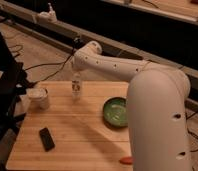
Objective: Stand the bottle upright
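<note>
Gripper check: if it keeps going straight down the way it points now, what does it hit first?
The gripper points down from above the bottle, which stands upright on the table. It would likely meet the bottle's cap first, though depth is unclear.

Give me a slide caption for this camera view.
Gripper above upright bottle on wooden table, between white cup and green bowl.
</note>
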Available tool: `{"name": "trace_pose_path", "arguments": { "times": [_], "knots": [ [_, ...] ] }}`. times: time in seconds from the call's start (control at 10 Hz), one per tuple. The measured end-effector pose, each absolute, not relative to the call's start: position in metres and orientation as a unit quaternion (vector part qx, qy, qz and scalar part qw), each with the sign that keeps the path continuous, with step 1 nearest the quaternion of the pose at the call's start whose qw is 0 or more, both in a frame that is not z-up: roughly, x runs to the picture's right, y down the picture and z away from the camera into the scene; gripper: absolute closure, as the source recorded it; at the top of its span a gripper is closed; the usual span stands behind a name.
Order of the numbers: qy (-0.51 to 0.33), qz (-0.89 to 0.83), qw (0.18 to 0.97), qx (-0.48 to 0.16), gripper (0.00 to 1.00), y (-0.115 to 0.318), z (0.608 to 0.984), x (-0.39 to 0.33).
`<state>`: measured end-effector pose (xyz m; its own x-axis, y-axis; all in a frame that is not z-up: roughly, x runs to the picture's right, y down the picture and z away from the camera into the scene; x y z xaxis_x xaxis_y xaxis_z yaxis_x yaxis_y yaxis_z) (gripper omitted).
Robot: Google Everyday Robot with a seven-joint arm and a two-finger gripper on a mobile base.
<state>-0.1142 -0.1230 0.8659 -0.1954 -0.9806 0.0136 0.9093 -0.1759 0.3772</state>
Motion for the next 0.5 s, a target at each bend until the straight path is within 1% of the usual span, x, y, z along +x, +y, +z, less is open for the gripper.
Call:
{"name": "trace_pose_path", "arguments": {
  "times": [0.4,0.5],
  "knots": [
    [-0.159,-0.732,0.647,0.145,1.00,-0.115,0.884,-0.120],
    [-0.161,-0.727,0.650,0.152,0.98,-0.113,0.888,-0.122]
  ]
}}
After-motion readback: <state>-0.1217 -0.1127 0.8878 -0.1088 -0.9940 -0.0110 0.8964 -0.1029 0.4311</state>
